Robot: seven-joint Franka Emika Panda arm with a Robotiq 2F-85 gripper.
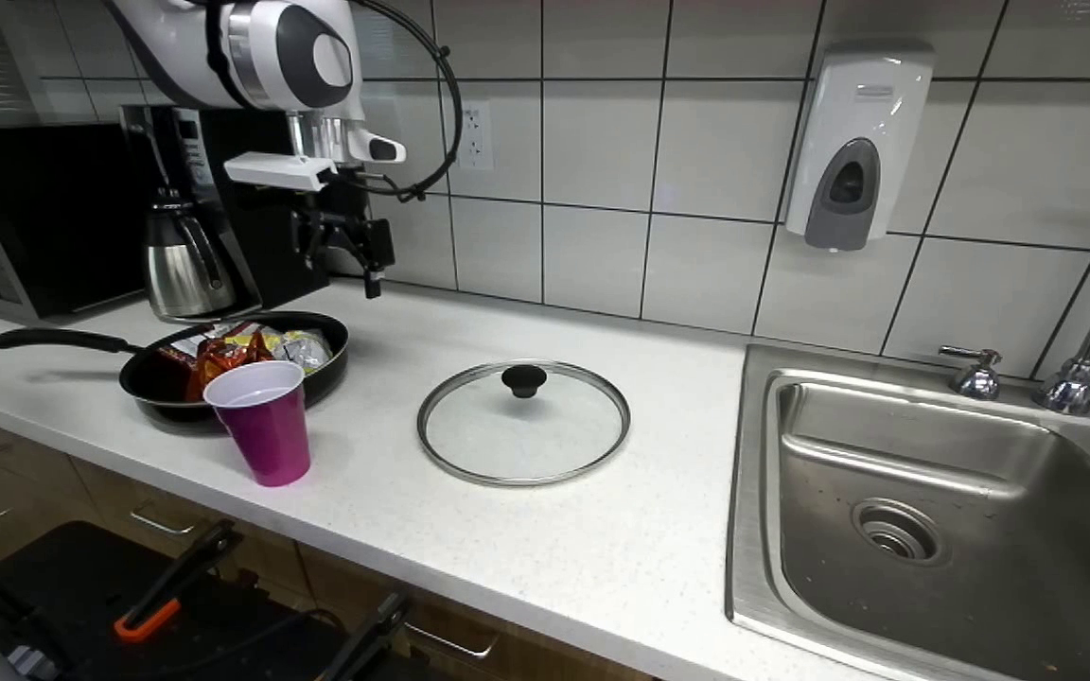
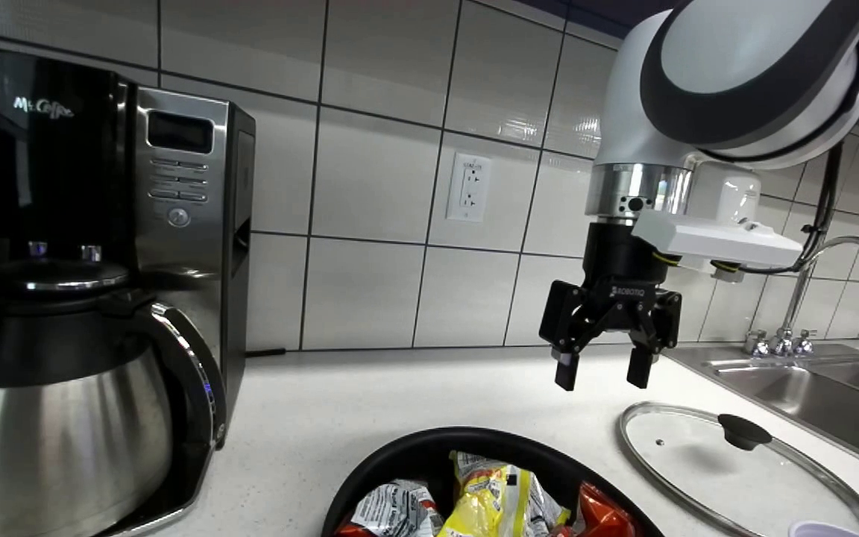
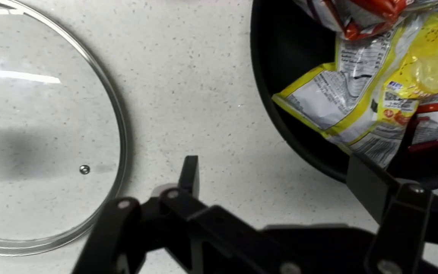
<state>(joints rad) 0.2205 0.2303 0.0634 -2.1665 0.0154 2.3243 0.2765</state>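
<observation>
Gripper (image 2: pixel 603 373): one, black, two-fingered, hanging above the counter (image 1: pixel 677 445); fingers (image 3: pixel 371 188) spread apart, nothing between them, touching nothing. Frying pan (image 3: pixel 291 49): one, black, long-handled, resting on the counter, lower than the gripper and near it. Foil packets (image 3: pixel 375 91): several, yellow and red among them, heaped inside the frying pan; exact count hidden by overlap. Glass lid (image 1: pixel 523 430): one, metal-rimmed, lying flat on the counter, black knob (image 1: pixel 523 380) uppermost, between the frying pan and the sink (image 1: pixel 755 492), touching neither. Cup (image 1: pixel 266 426): one, magenta outside, white within, upright just beside the frying pan; contact cannot be told. Coffee maker (image 2: pixel 57 179), with metallic carafe (image 2: pixel 64 447): near the tiled wall (image 2: pixel 370 179). Progress, as judged from this moment: foil packets in the frying pan, glass lid off it; no item yet in the gripper's grasp.
</observation>
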